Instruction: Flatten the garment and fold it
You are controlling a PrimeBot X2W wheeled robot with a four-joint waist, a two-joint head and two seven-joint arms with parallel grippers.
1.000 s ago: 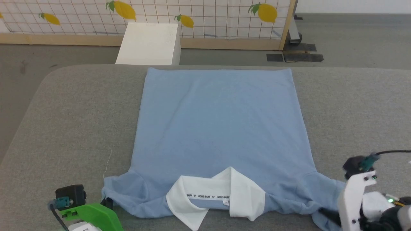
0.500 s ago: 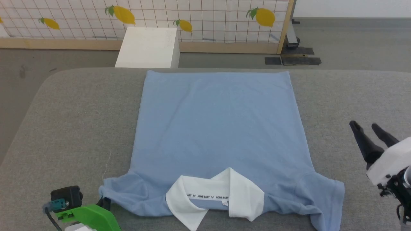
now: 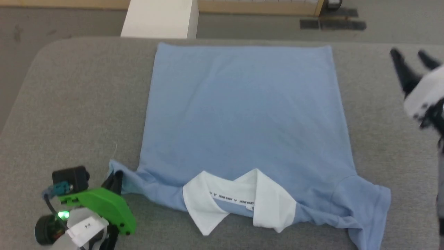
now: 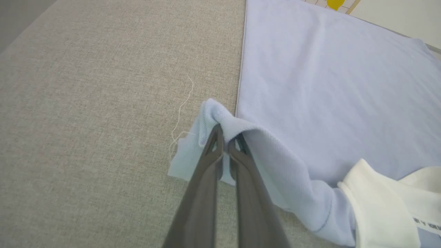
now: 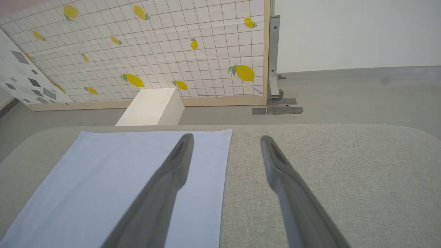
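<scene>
Head view shows you the garment [image 3: 242, 114] flat on the surface [image 3: 79, 104], collar nearest you, long axis running away; your left claw [image 4: 225, 132] pinches its left-hand sleeve; your right claw [image 3: 408, 53] hangs wide, right of the far hem.

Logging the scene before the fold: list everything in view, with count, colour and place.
shirt: one, light blue, spread on the table, white collar nearest the robot
thread: one, white, on the table beside the gripped sleeve
table: one, grey, under the shirt
box: one, white, beyond the table's far edge
screen: one, white grid with yellow lemons, behind the box
left claw: one, dark, shut on the sleeve
right claw: one, dark, open, to the right of the shirt's right edge
</scene>
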